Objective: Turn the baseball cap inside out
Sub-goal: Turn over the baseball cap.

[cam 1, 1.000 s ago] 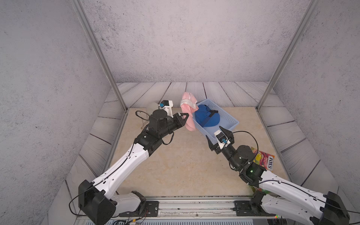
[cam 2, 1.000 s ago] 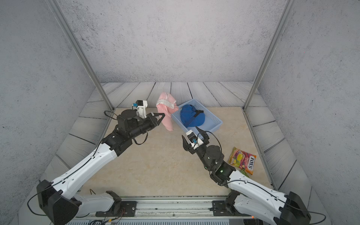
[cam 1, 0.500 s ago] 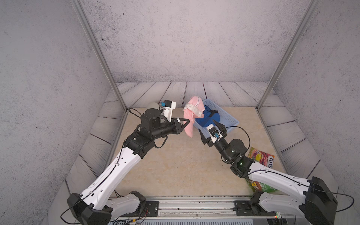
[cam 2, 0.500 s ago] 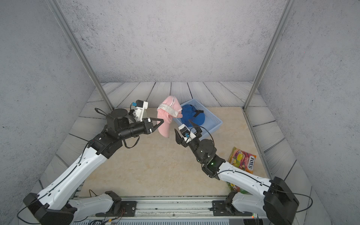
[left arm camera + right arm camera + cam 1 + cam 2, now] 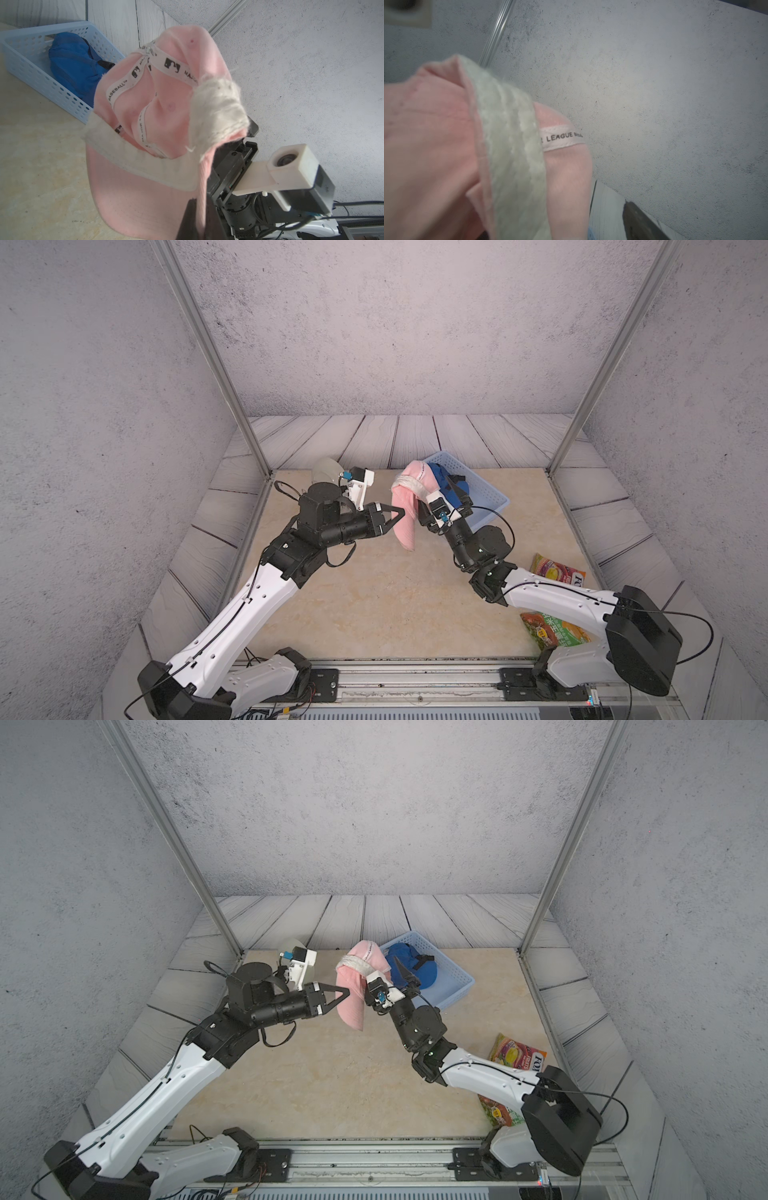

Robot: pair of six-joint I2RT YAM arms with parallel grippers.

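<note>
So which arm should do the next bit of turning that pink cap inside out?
Probably the right. The left gripper is shut on the pink cap at its brim, holding it in the air. The right gripper stands open at the crown, so it can work the fabric.

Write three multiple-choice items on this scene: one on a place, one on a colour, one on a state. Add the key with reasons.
1. Where is the blue cap?
A. in mid-air
B. in the basket
C. out of view

2. What colour is the raised cap?
A. pink
B. green
C. black

3. The left claw is:
A. wide open
B. shut on the raised cap
C. out of view

Key:
1 B: it lies between the basket's walls.
2 A: its cloth is pink, with white seam tape inside.
3 B: it pinches the brim, and the cap hangs above the table.
</note>
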